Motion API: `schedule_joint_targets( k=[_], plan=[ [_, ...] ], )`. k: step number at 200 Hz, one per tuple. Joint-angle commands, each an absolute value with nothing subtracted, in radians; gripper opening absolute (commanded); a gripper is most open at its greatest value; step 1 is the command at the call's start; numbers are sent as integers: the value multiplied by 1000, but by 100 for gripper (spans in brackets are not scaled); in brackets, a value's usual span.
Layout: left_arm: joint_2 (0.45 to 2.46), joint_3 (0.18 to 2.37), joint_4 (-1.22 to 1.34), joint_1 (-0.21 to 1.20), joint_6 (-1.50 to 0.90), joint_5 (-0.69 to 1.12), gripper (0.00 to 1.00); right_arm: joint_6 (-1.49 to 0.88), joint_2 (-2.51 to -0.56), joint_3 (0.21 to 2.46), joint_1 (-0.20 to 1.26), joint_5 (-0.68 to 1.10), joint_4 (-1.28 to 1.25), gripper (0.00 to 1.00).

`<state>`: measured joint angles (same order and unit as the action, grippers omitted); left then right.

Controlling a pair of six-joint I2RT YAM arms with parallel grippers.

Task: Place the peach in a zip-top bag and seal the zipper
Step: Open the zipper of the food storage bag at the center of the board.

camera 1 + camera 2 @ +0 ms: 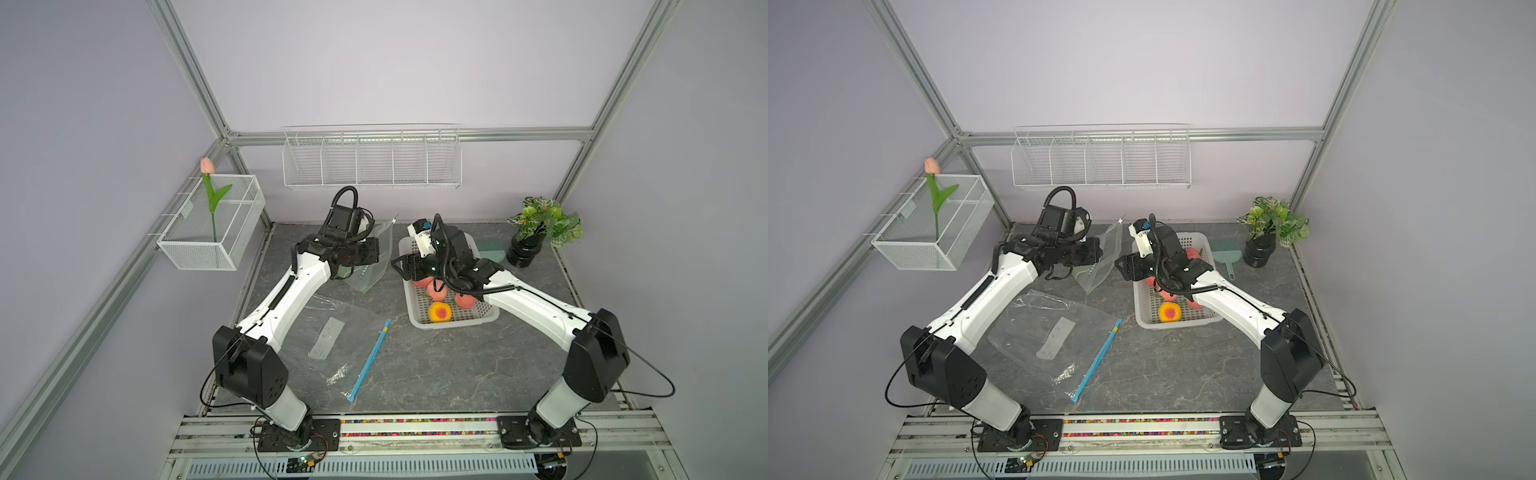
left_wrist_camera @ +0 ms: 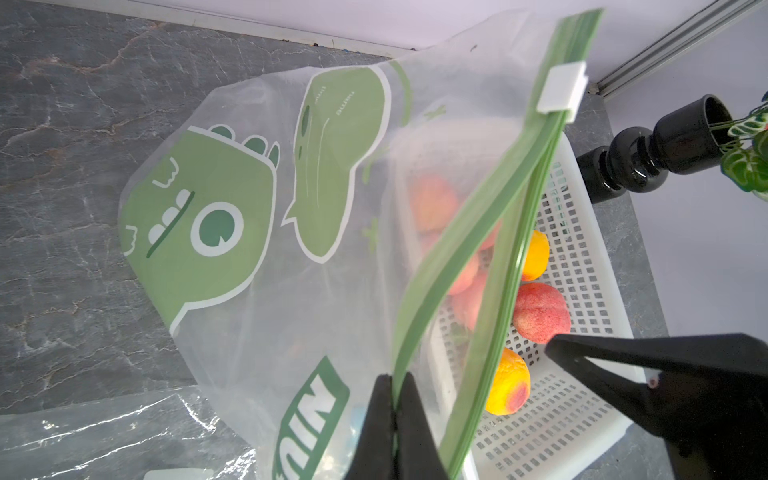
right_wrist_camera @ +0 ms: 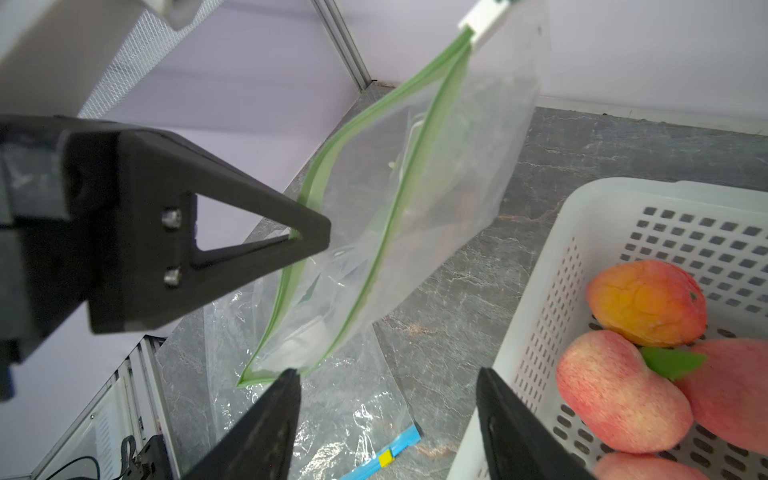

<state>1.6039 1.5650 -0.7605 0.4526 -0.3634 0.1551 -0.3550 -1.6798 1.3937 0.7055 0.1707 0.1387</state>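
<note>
Left gripper (image 2: 394, 380) pinches the limp, slippery bag (image 2: 266, 291) by one zipper lip. Right gripper (image 3: 386, 376) gapes empty; take the light-looking peach (image 3: 619, 390) across its middle.

The zip-top bag (image 2: 257, 316) bears a green speech bubble (image 2: 332, 174) with a small white word, seemingly "name"; the word beside it is too small to read; a green patch (image 2: 309, 419) shows white capitals, N and I legible; the white label (image 1: 326, 343) on the clear bag (image 1: 353, 328) is illegible.
</note>
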Motion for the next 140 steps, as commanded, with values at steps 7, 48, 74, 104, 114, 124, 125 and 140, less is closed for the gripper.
schedule_joint_targets(
  k=[7,48,74,104,114,124,125,140],
  plan=[
    [1597,1582,-761,451,-371,175,0,-368,-1736,1474,727,102,174,70],
    [1570,1558,-716,451,-373,241,0,-366,-1886,1675,739,-19,328,70],
    [1543,1538,-706,451,-394,189,0,-358,-1994,1839,751,-130,475,70],
    [1509,1514,-703,451,-504,1,0,-332,-2089,1989,767,-256,615,70],
    [1498,1512,-711,451,-554,-45,0,-326,-2116,2031,767,-281,650,70],
    [1489,1510,-716,452,-574,-75,0,-325,-2141,2071,766,-311,688,70],
    [1489,1509,-717,452,-577,-79,0,-326,-2144,2074,766,-314,692,70],
    [1472,1505,-727,452,-612,-145,0,-324,-2165,2103,765,-346,722,70]
  ],
)
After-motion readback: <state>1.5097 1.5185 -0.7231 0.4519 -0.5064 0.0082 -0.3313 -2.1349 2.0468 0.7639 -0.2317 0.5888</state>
